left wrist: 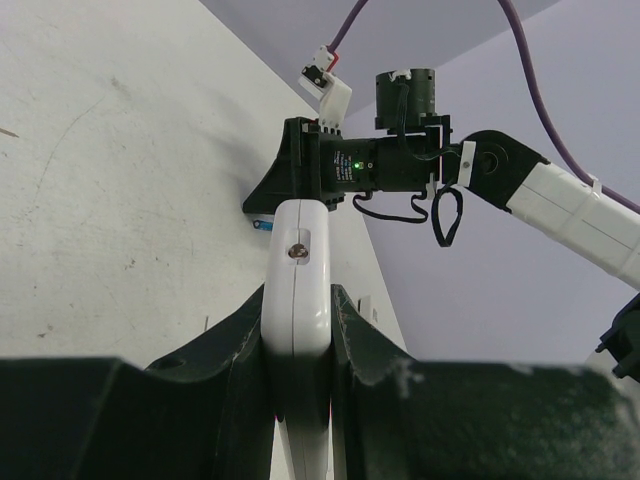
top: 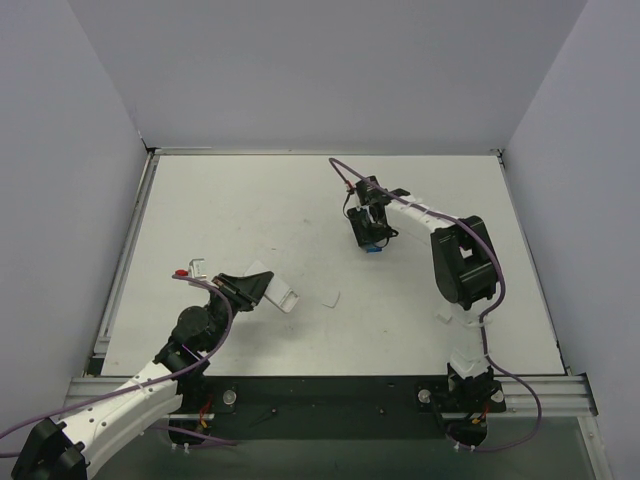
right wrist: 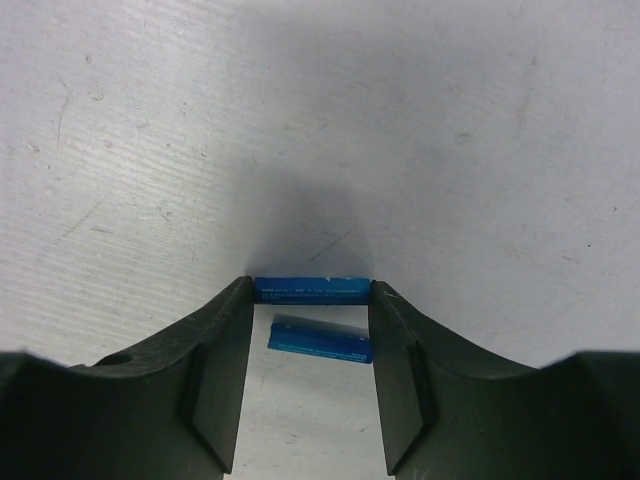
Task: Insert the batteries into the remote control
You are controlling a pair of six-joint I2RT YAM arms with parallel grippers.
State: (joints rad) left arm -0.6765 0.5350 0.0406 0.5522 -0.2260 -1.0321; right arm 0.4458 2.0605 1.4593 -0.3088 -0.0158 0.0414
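My left gripper (top: pixel 250 290) is shut on the slim white remote control (top: pixel 272 288) and holds it at the left front of the table. In the left wrist view the remote (left wrist: pixel 297 270) stands edge-on, clamped between the two fingers, with my left gripper (left wrist: pixel 297 305) round its lower part. My right gripper (top: pixel 372 243) is down at the table in the middle back. In the right wrist view its fingertips press on both ends of one blue battery (right wrist: pixel 310 289). A second blue battery (right wrist: pixel 320 343) lies between the fingers, nearer the palm. A blue speck (top: pixel 373 250) shows under the right gripper.
A small flat white piece (top: pixel 331 298) lies right of the remote. Another small white piece (top: pixel 442 317) lies by the right arm's base. Grey walls close off the table's left, back and right. The right arm's wrist (left wrist: pixel 380 165) shows beyond the remote.
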